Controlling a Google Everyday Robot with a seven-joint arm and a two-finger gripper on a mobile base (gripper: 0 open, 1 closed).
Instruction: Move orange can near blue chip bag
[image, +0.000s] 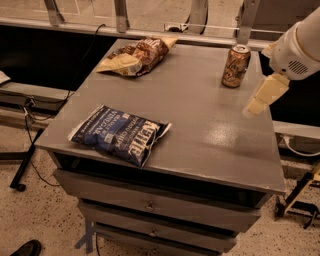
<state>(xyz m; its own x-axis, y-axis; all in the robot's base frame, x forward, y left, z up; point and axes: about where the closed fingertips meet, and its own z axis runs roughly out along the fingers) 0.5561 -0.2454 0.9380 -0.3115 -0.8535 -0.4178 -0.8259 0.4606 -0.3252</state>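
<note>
Pale cream gripper (256, 104): open or closed, could not be made out from where I stood. Nothing in its hold. It hung tilted, tip pointing down and to the left, over the right edge of the table and clear of the surface. Above it sat the rounded white arm housing (297, 47) with a small vent grille.

Small orange-brown aluminium can with a silver top (236, 66): upright on the far right part of the table, just beyond the gripper and apart from it.

Grey flat-topped table (200, 125): faint sheen on the top near the right side. Three grey drawer fronts with small knobs (150, 205) below.

Dark blue flat chip bag with white lettering (119, 134): lay flat near the front left corner, well apart from the can, on the diagonally opposite part of the top.

Crumpled brown and yellow chip bag (135, 56): far left corner, lying flat.

Speckled floor (45, 210) around the table; a black cable (27, 145) ran down at the left.
</note>
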